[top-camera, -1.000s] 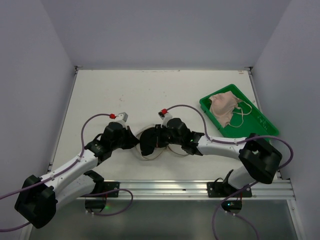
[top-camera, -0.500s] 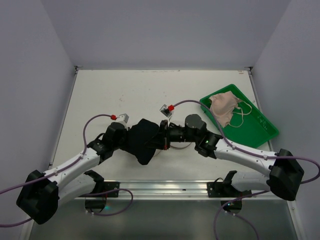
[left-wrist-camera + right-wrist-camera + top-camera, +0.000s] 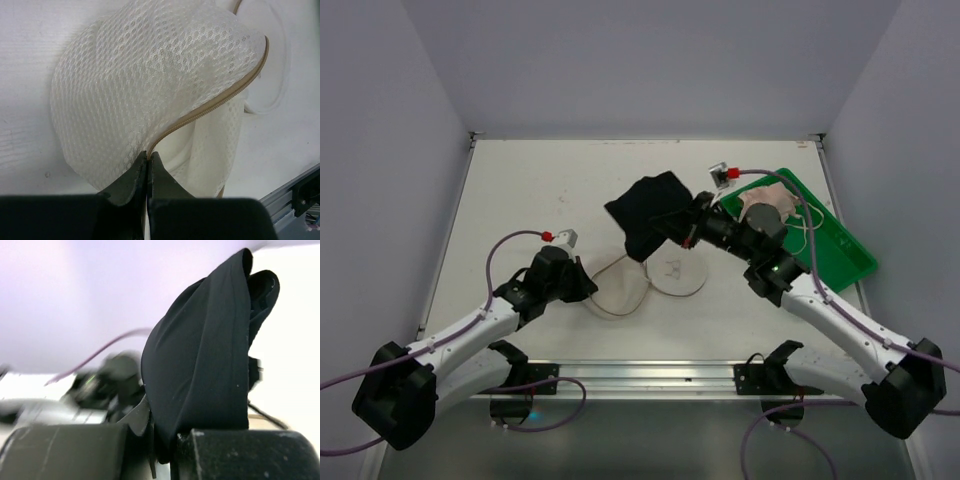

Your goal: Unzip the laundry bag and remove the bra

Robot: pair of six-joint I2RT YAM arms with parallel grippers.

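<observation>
The right pincer (image 3: 684,228) clamps the limp black bra (image 3: 645,210) aloft; the left pincer (image 3: 148,162) pinches the zip edge of the soft laundry bag (image 3: 125,85).

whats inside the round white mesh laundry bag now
The round white mesh laundry bag gapes at its tan zipper; only pale lining shows, no garment. Its mesh flap hides the rest. Right gripper holds a black fabric garment.

laundry bag (image 3: 675,272) on table (image 3: 520,180) centre, left gripper (image 3: 590,290) at its left edge. right gripper (image 3: 682,228) holds cloth (image 3: 645,210) above and behind it. bra (image 3: 765,208) in tray (image 3: 840,250), far right.
</observation>
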